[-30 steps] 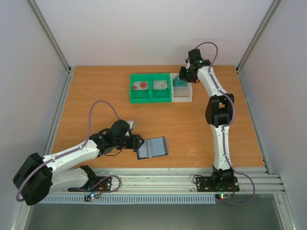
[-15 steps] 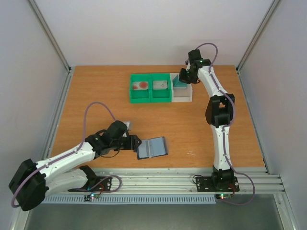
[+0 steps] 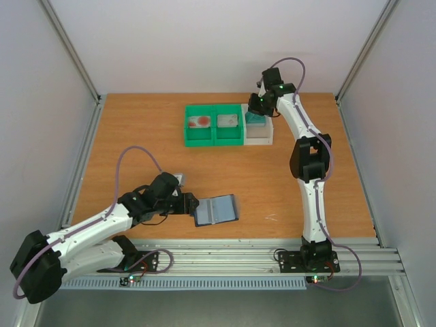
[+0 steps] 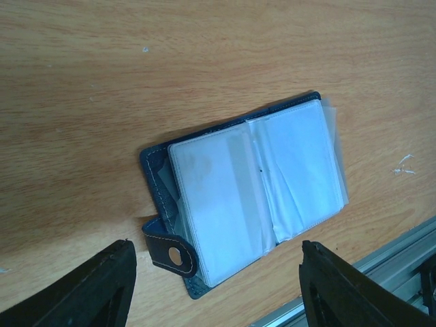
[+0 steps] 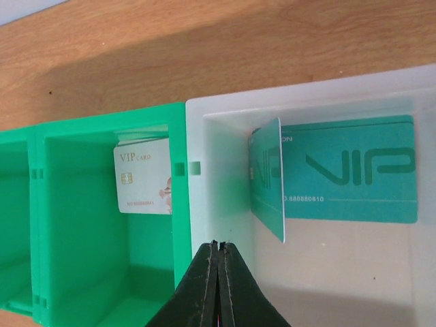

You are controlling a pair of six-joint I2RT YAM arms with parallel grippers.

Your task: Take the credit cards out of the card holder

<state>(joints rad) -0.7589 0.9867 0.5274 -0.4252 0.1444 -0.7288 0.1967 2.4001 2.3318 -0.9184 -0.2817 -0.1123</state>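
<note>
The wooden desk (image 3: 136, 150) stands between white walls. The card holder (image 4: 245, 191) lies open near the front edge, and my left gripper (image 3: 193, 204) hovers beside it with its jaws wide and holds nothing. At the far edge my right gripper (image 5: 218, 248) is closed on nothing above the white bin (image 5: 300, 95), where two teal cards (image 5: 347, 180) lie, one leaning. I judge the sorting is almost finished. Next I must check the clear sleeves for any remaining card.

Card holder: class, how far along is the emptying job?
Done: teal cards sit in the white bin, a pale card in the green bin. In hand: nothing; right hand shut, left hand open at the card holder. Left: its sleeves look empty.
</note>
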